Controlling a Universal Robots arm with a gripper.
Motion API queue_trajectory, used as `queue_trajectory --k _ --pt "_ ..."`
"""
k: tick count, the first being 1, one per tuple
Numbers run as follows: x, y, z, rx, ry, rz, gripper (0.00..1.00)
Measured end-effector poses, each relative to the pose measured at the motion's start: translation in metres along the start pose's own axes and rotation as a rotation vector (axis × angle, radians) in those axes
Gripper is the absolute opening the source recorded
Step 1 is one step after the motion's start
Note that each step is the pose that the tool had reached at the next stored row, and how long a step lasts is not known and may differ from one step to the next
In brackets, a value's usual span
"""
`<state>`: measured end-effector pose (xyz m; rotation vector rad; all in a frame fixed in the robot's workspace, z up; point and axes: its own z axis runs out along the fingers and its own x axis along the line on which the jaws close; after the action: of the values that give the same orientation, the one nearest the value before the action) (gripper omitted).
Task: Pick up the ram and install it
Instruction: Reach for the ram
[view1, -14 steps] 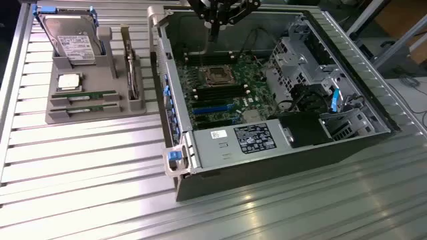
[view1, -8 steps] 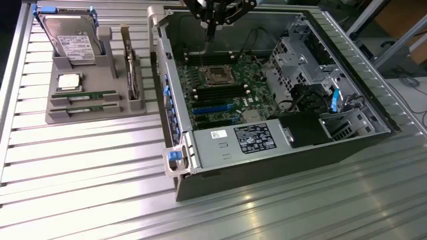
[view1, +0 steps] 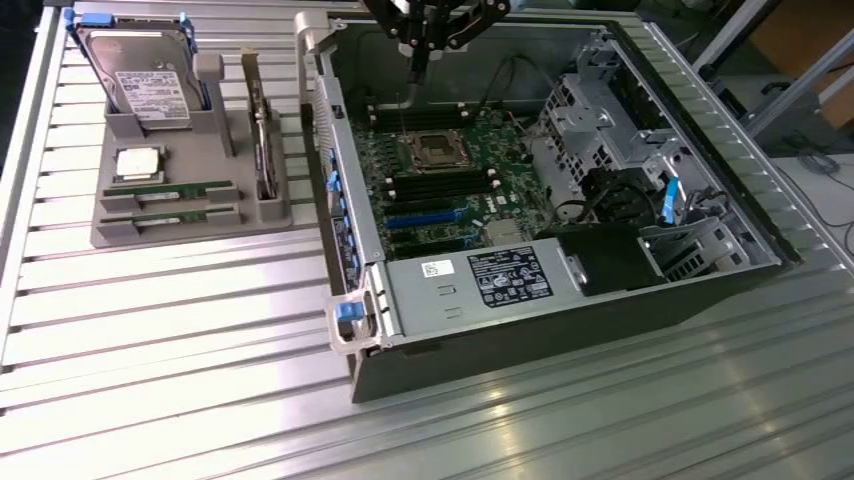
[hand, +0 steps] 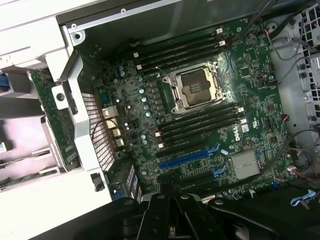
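Two green ram sticks (view1: 170, 188) (view1: 167, 214) lie side by side in slots of the grey parts tray (view1: 200, 232) at the exterior view's left. My gripper (view1: 415, 97) hangs far from them, over the back of the open computer case, above the motherboard (view1: 441, 185). Its fingers are shut into one thin dark stem with nothing between them. In the wrist view the gripper (hand: 169, 200) looks down on the motherboard (hand: 150, 100), with the long black empty slots (hand: 200, 122) (hand: 177, 50) on either side of the empty processor socket (hand: 195, 86).
The tray also holds a hard drive (view1: 140, 75), a square silver processor chip (view1: 138, 162) and an upright card (view1: 260, 135). Inside the case sit a power supply (view1: 467, 285), drive cages (view1: 601, 110) and loose cables (view1: 587, 195). The case's walls ring the motherboard.
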<state>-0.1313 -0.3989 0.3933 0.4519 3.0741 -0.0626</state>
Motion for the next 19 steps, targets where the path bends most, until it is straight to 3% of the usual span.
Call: queue_trajectory --k 8,12,19 --pt "0.005 -0.0014 -0.0002 0.0 0.0 0.0 0.1" --pt "0.013 -0.004 -0.0004 0.0 0.0 0.0 0.1" --pt "0.015 -0.0037 -0.0005 0.0002 0.0001 0.0 0.1"
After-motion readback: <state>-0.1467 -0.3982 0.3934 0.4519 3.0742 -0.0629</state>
